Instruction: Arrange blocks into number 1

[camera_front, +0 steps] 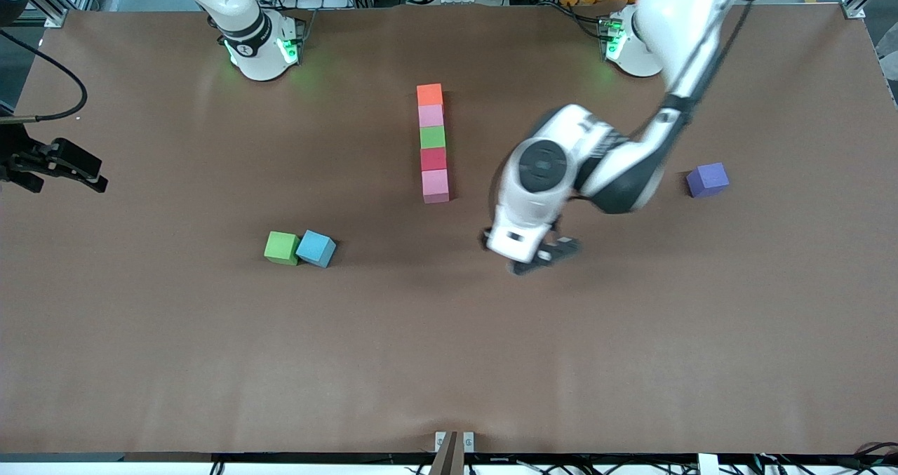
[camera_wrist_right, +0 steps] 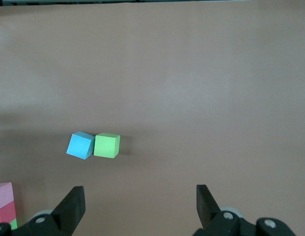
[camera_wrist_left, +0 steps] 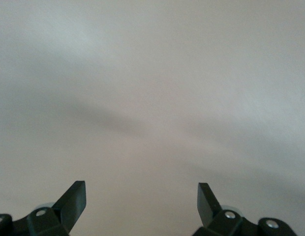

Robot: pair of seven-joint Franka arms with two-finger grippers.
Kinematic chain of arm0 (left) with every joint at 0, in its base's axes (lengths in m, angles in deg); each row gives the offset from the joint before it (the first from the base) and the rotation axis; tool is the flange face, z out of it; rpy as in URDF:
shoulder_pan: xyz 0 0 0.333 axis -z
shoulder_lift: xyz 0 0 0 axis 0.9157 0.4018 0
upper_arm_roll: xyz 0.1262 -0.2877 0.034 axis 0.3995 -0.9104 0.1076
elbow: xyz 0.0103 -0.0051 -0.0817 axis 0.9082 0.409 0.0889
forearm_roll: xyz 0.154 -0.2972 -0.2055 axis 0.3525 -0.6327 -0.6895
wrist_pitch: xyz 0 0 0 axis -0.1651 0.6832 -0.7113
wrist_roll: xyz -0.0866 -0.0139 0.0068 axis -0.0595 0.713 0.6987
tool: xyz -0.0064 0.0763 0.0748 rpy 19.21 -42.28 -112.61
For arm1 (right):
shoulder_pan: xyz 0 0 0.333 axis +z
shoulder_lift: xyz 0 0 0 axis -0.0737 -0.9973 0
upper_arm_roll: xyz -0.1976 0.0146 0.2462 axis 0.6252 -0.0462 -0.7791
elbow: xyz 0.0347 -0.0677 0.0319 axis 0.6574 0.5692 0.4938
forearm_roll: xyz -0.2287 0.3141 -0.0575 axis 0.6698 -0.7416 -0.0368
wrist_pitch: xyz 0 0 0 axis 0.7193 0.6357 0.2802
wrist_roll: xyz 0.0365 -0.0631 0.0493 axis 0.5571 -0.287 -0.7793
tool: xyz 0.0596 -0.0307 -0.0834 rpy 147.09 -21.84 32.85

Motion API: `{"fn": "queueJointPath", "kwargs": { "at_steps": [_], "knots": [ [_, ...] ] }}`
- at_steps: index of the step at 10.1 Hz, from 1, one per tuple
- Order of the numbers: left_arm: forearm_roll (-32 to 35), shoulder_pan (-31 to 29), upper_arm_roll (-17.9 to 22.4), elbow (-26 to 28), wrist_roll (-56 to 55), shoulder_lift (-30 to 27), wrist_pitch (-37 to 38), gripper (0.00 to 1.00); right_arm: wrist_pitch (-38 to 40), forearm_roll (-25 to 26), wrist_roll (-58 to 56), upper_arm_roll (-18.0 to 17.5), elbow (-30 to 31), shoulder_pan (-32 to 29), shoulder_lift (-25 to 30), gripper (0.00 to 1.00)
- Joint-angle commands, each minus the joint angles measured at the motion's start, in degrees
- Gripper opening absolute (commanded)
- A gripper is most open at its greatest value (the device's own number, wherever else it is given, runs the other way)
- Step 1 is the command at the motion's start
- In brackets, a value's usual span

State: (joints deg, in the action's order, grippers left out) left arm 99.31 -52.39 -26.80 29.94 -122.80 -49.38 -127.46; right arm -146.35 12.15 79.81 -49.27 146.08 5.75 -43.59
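Orange [camera_front: 429, 94], pink [camera_front: 431, 115], green [camera_front: 432, 137], red [camera_front: 433, 158] and a second pink block [camera_front: 435, 185] stand touching in one straight row mid-table. My left gripper [camera_front: 537, 256] hangs spread and empty over bare table [camera_front: 449, 349] beside that row's nearer end. My right gripper [camera_wrist_right: 140, 206] waits, spread, at its own table end.

- Five blocks [camera_front: 433, 143] lie touching in one straight row on the bench [camera_front: 140, 356], running toward the front camera.
- Two cubes [camera_front: 300, 248] touch each other, nearer the camera, toward the right arm's end.
- A lone cube [camera_front: 707, 179] sits toward the left arm's end.
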Motion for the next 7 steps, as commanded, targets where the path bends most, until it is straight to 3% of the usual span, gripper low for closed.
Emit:
{"fn": "queueJointPath", "kwargs": {
  "at_steps": [1, 3, 5, 7],
  "knots": [
    [0.87, -7.12, -0.83, 1.61, 5.06, -4.81, 1.52, 1.0, -1.43, -1.71, 0.85, 0.2, -0.5, 2.15, -1.12, 1.0],
    [0.78, -11.35, -0.83, 1.7, 7.89, -7.01, 2.14, 1.0, -1.78, -1.8, 3.13, 0.11, -0.41, 3.31, -1.82, 1.0],
    [-0.01, -14.44, -1.18, 2.57, 14.98, -9.99, 9.74, 1.0, -4.67, -2.07, 4.44, 0.11, 0.63, 7.85, -4.1, 1.0],
    [-2.98, -16.13, 0.47, 11.41, 23.5, -17.19, 10.05, 1.0, -11.76, -2.07, 11.79, 0.11, 5.27, 14.27, -4.99, 1.0]
  ]
}}
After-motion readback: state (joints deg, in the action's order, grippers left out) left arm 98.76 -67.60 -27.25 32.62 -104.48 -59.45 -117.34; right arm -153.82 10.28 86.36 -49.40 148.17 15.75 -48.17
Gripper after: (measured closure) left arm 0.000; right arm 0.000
